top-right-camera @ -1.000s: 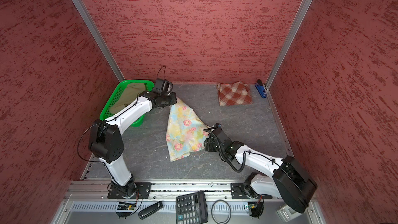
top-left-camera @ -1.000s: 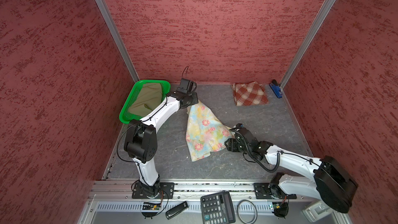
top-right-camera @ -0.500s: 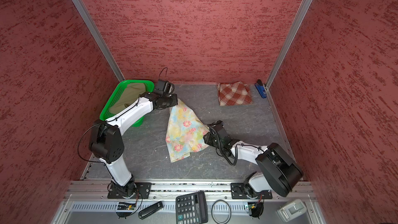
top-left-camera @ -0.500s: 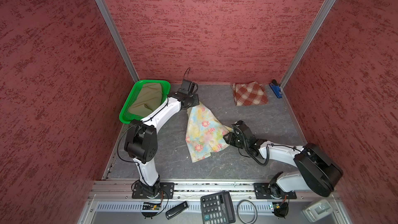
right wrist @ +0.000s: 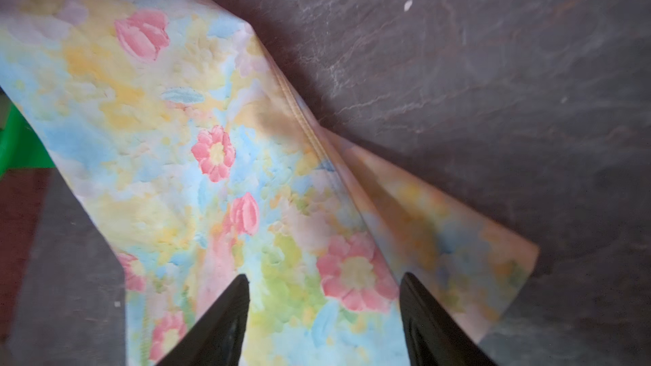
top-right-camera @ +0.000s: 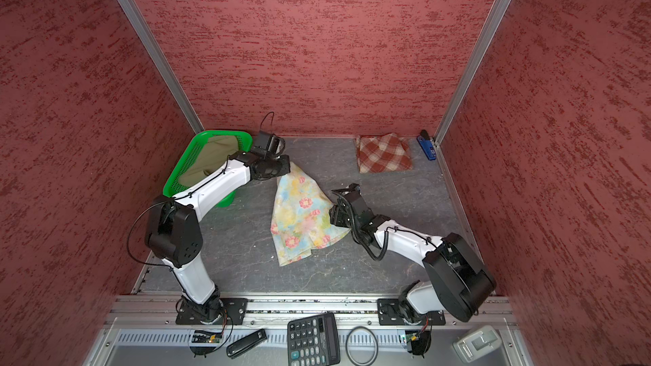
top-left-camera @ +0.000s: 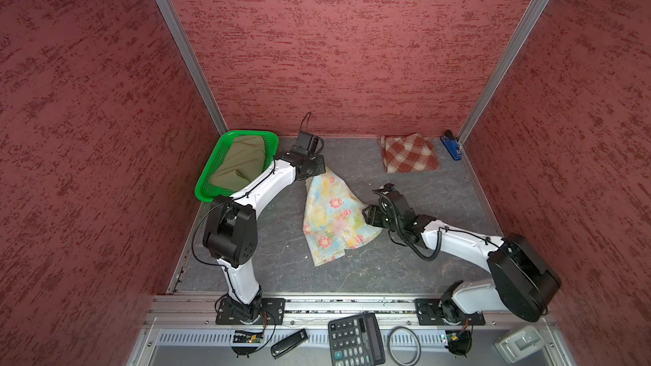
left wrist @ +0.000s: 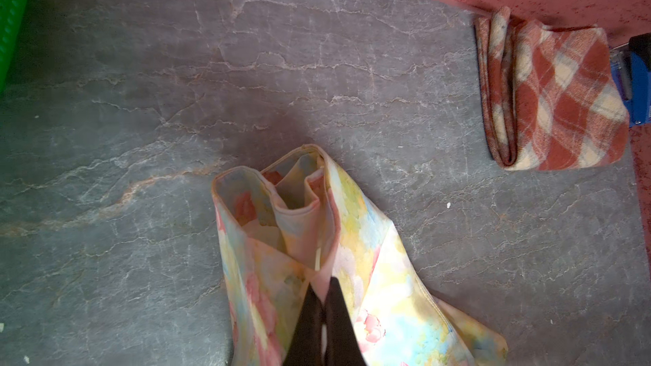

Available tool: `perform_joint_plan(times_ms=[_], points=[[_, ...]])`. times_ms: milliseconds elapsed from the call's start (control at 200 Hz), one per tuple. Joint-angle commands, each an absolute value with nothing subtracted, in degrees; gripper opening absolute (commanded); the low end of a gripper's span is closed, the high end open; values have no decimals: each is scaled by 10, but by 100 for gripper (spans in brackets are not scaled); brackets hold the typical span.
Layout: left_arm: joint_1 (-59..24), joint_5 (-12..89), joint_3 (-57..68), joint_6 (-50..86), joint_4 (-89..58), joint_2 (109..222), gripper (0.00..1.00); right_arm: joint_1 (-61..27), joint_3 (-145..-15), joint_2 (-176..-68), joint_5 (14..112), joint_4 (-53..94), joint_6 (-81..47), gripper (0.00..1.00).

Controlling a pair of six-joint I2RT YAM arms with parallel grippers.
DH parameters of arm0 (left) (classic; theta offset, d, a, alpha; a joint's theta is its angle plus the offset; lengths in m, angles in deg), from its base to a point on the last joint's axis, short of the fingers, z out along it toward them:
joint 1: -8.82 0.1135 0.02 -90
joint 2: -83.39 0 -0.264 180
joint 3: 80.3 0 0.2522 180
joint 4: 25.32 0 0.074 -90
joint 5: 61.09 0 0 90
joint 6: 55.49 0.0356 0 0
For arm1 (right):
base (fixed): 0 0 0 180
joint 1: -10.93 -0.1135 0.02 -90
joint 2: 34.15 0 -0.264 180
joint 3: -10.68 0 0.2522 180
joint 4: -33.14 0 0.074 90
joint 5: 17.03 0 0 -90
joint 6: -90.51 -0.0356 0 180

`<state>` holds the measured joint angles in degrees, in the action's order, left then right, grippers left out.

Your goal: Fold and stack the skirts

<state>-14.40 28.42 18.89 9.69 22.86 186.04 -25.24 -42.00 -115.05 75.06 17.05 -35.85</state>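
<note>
I can see no words or labels that I can read. The keys on the calculator [top-left-camera: 355, 343] are too small to make out.

My left arm stands up from its base, bends at the elbow and stretches far out to the back of the counter [top-left-camera: 405, 269]. The left tool [left wrist: 322, 285] is pinched tight on the top edge of the flower skirt [top-left-camera: 331, 216], right by the waist opening. The waist end is lifted a little and gapes open just past the tips. The rest of that skirt lies on the counter and spreads back toward me.

My right arm lies low and long, and reaches in toward the middle. The right tool [right wrist: 324, 276] has its two fingers wide apart, and it holds nothing. The side of the flower skirt lies right under the gap. I cannot tell if the tips touch the cloth.

The green basket [top-left-camera: 211, 170] sits just beside the left tool's wrist, and the olive skirt [top-left-camera: 243, 163] is inside it. The plaid skirt [top-left-camera: 408, 154] lies folded by the back wall, well away from both tools and far past the right one. A small blue thing [top-left-camera: 451, 147] sits just beside it in the corner.
</note>
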Motion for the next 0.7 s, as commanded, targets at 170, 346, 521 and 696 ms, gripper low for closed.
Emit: perform_joint_plan(times_ms=[170,346,521,696], points=[[-139,285,156,94,212,1848,0,-246,-444,-1217,780,111,-270,68],[-134,285,148,94,212,1845,0,-246,-462,-1279,765,115,-254,54],[-129,289,150,93,213,1840,0,-246,-485,-1255,782,96,-243,0],[-127,297,176,87,225,1820,0,-229,-569,-1140,810,15,-206,0]])
